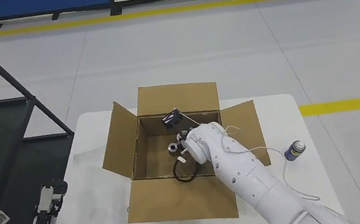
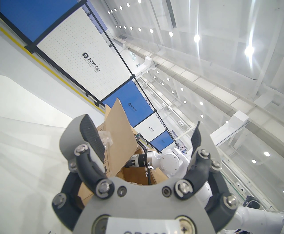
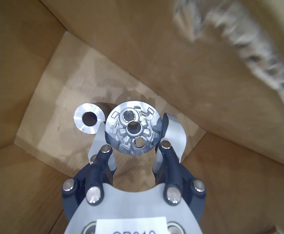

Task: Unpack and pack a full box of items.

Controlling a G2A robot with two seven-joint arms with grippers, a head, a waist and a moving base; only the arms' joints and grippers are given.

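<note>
Right gripper (image 3: pixel 134 127) pinches a round grey cast-metal disc (image 3: pixel 131 141) by its rim, low inside the open brown cardboard box (image 3: pixel 155 66). Its fingers (image 3: pixel 175 130) hide little of the disc's edges. Just beside stands a bored steel cylinder (image 3: pixel 88 118). A pale blurred thing (image 3: pixel 244 37) cannot be made out. Left gripper (image 2: pixel 142 130) is spread, apart from the box.

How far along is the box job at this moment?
Still under way: only a blue spray can stands out on the white table, beside the open cardboard box. In hand: the right gripper is shut on a round, holed metal disc inside the box. Left: a short metal tube beside it. The left gripper hangs open.
</note>
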